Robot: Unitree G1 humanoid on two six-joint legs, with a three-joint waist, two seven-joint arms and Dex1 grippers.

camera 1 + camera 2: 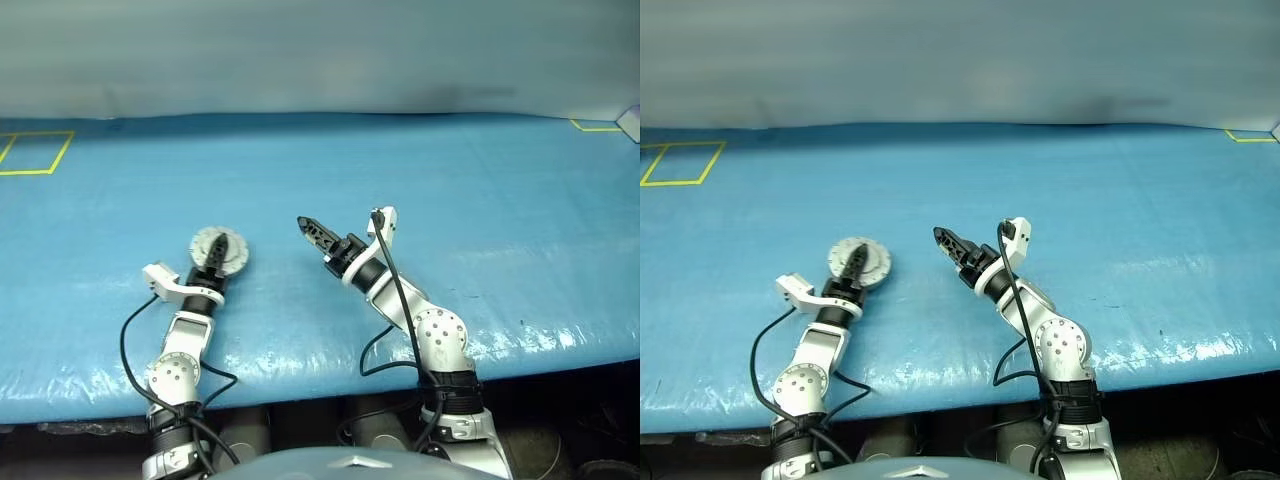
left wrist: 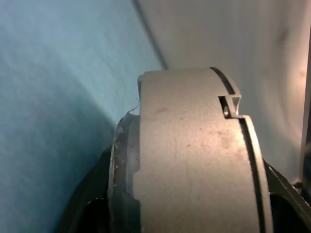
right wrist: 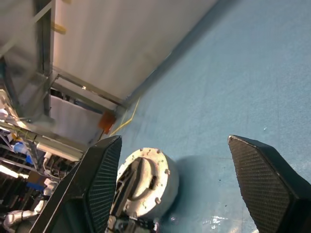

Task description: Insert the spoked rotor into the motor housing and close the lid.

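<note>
On the blue table (image 1: 480,200), left gripper (image 1: 216,252) clamps the closed motor housing (image 1: 220,250); right gripper (image 1: 312,232) nearby, its 2 fingers spread, empty

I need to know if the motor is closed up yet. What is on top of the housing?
A silvery lid covers the motor housing, which the left gripper grips by its flat faces. The inside is covered, so the rotor cannot be seen.

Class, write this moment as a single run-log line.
left gripper: shut on motor housing, lid on | right gripper: open, empty, apart | surface: blue table
</note>
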